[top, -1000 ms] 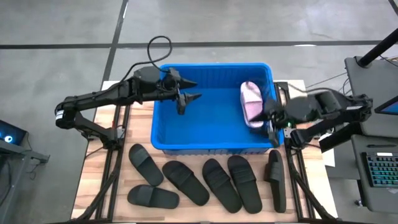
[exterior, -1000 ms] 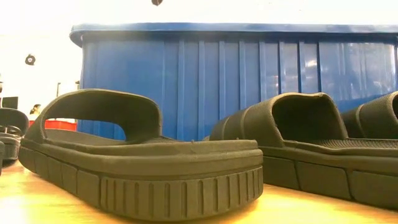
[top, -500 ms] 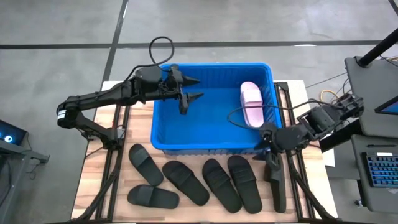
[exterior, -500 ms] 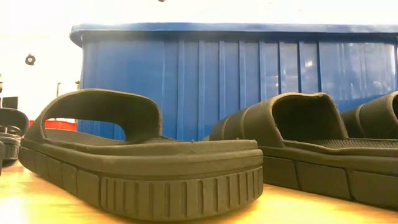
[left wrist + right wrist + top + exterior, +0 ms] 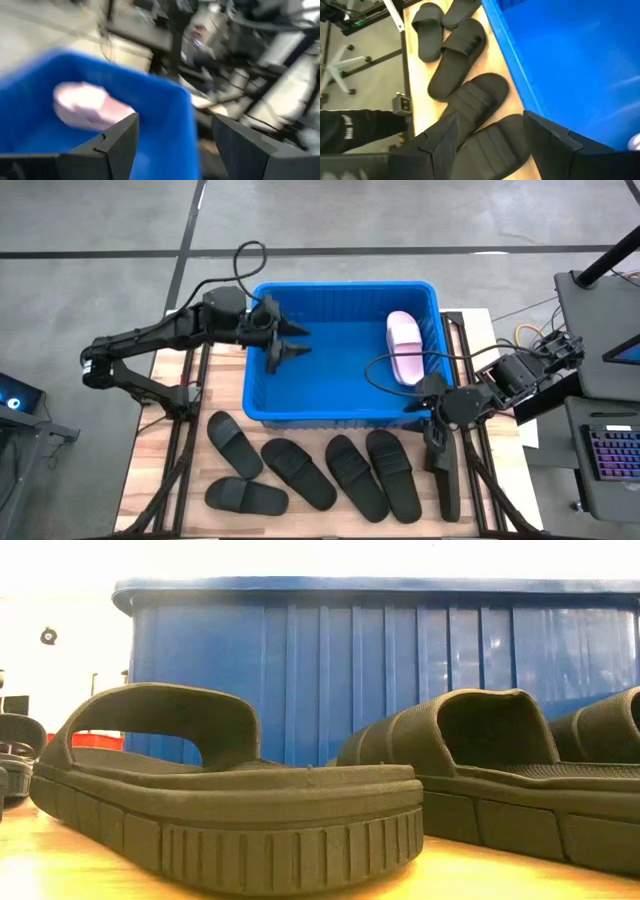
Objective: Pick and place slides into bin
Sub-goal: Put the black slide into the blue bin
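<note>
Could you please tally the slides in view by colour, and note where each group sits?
Black slides on the table: 6
Pink slides in the bin: 1
Total: 7

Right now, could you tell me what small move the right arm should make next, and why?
Probably lower the right claw onto the black slide just below it at the table's right edge. It is open and empty, only one pink slide is in the bin, and that black slide is nearest.
</note>
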{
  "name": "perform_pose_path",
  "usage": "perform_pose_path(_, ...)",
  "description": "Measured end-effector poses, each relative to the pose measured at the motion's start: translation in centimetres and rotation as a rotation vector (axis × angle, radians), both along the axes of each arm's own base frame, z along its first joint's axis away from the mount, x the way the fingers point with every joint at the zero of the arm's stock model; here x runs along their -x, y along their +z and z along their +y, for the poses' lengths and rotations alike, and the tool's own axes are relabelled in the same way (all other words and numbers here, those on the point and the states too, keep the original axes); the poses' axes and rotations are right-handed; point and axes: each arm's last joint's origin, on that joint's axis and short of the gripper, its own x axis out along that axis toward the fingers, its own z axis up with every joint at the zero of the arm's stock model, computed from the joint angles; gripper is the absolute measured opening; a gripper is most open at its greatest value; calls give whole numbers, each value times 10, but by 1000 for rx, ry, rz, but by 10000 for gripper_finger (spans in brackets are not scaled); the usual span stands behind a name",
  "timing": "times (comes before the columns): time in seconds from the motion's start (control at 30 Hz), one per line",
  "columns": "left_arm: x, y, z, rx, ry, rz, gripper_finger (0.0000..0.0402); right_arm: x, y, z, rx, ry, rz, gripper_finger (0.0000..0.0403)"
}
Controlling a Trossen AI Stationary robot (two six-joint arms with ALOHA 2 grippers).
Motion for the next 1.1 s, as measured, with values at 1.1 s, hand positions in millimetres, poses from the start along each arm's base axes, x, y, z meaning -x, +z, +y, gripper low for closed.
perform_pose_path(1.1,79,-73,-81,181,262,985,233,-2,4,-12,403,-85,-108,210)
